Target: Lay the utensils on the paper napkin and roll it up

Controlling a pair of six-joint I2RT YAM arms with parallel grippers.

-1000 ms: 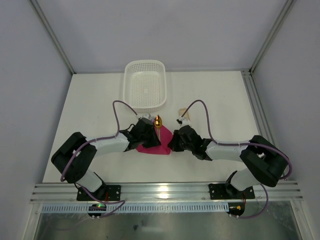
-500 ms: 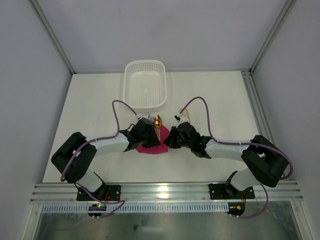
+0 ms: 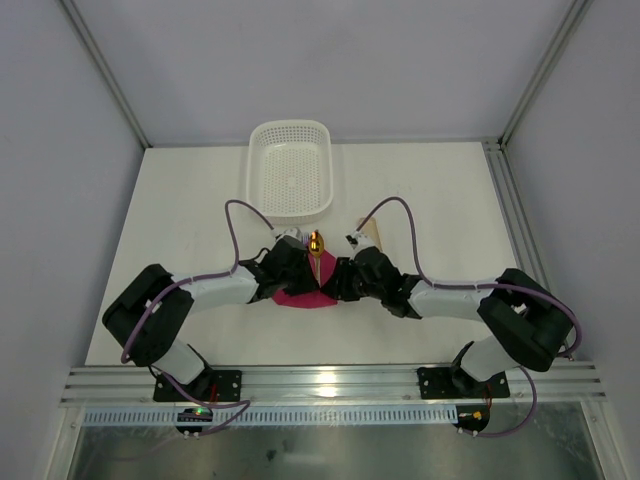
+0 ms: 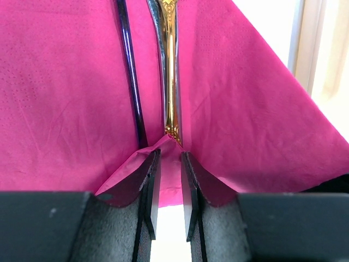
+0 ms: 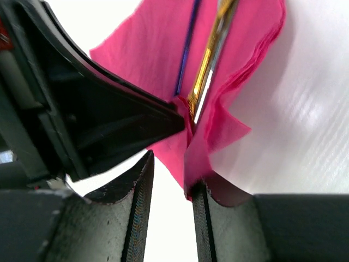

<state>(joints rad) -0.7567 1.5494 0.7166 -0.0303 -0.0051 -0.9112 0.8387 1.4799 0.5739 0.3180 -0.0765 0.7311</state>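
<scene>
The magenta paper napkin (image 3: 303,295) lies between my two grippers. Three utensils lie on it side by side: a gold one (image 4: 170,82) whose shiny head (image 3: 316,243) sticks out past the far edge, a silver one right against it, and a darker one (image 4: 130,82). My left gripper (image 4: 169,155) is slightly open, with the napkin's near corner raised over its fingertips. My right gripper (image 5: 172,169) is open at the napkin's (image 5: 158,49) right edge, which folds up against its right finger (image 5: 199,218). The gold handle (image 5: 210,60) and the dark handle (image 5: 187,49) show there too.
A white perforated basket (image 3: 290,170) stands behind the napkin. A pale beige strip (image 3: 372,230) lies just right of the gold head. The left gripper's black body (image 5: 82,109) sits close beside the right fingers. The arm cables loop above both wrists.
My right gripper has moved left to the napkin's right edge, and that edge has bunched up. My left gripper and the utensils have stayed in place.
</scene>
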